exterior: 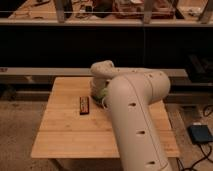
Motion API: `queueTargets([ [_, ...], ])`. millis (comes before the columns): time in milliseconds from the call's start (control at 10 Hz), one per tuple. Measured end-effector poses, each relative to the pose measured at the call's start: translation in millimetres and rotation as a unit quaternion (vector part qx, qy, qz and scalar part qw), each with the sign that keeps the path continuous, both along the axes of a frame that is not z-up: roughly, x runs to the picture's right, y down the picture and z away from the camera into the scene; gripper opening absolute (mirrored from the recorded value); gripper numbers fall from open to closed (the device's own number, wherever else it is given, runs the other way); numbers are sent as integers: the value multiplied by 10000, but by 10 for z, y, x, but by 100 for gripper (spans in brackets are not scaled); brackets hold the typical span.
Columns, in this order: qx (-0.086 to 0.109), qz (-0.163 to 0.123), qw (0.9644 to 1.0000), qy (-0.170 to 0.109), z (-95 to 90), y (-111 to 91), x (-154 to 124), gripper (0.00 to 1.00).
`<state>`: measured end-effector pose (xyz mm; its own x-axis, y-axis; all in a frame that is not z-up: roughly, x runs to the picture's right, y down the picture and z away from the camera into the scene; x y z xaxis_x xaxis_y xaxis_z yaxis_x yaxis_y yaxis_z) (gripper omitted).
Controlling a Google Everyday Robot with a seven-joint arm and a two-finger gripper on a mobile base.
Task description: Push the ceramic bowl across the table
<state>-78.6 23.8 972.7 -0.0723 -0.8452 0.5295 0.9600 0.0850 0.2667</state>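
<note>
The ceramic bowl (103, 93) shows only as a green sliver on the light wooden table (65, 125), at the table's middle, toward the back; my white arm hides the rest of it. My gripper (97, 90) is at the end of that arm, reaching down over the bowl's left side, and is mostly hidden by the wrist housing (102, 72). I cannot tell whether it touches the bowl.
A dark flat bar (84, 105) lies on the table just left of the bowl. My large white arm (132, 115) covers the table's right half. A dark shelf wall (75, 45) stands behind the table. A blue object (200, 134) lies on the floor at the right.
</note>
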Motion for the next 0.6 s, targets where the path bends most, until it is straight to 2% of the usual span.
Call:
queueTargets([
  [200,-25,119,9999,-103,16,-61,-142,0],
  [600,-102,328,9980,-536,-35,-138,-618,0],
])
